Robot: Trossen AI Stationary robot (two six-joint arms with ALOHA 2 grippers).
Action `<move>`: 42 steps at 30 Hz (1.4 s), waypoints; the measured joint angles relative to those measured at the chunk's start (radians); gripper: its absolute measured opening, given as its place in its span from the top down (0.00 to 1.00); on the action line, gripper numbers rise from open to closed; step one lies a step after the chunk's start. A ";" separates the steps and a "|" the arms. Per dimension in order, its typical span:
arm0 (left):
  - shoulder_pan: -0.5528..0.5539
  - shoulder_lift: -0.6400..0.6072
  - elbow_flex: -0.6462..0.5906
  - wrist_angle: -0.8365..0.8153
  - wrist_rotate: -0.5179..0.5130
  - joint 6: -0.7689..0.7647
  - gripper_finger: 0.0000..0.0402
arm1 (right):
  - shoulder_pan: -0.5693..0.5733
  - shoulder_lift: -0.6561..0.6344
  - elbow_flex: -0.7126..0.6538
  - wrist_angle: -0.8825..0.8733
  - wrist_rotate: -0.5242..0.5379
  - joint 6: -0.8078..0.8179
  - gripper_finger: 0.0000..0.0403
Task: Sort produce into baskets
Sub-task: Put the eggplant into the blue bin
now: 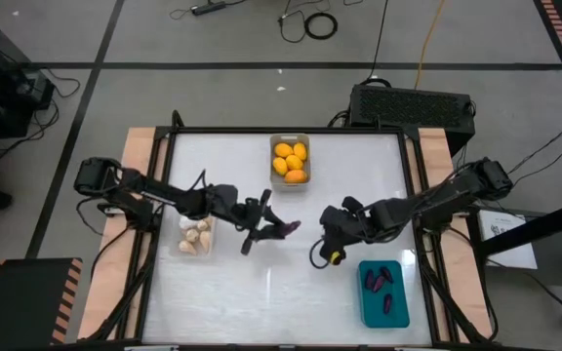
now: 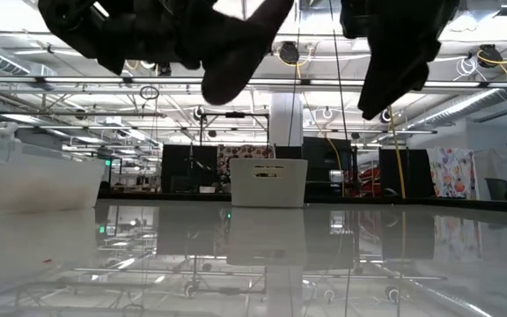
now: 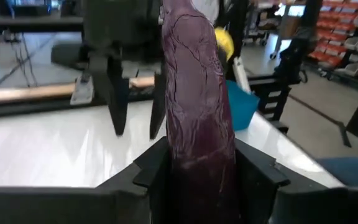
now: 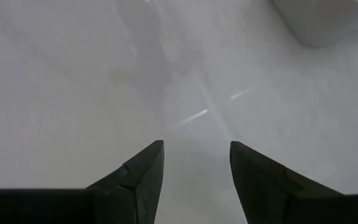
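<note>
Legible text: none, operator | high view: you will find no readable label, brand or number on any item | low view: background signage too small for you to read | left wrist view: nothing for you to read | right wrist view: likewise nothing

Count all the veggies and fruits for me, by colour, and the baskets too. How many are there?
Orange fruits, in the grey basket: 5
Pale bulbs, in the clear basket: about 5, too bunched to be sure
Purple eggplants: 5, with 4 in the teal basket and 1 held by the left gripper
Baskets: 3
Total produce: about 15
</note>
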 joint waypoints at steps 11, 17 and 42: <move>-0.130 0.059 0.119 0.059 -0.016 0.004 0.65 | 0.219 0.000 0.000 -0.019 -0.002 0.350 0.56; -0.198 0.252 0.296 0.055 -0.016 0.000 0.65 | 0.381 0.000 0.000 -0.024 0.071 0.565 0.56; -0.295 0.819 1.092 -0.252 -0.016 0.055 0.65 | 0.670 -0.054 0.025 -0.849 0.604 1.252 0.56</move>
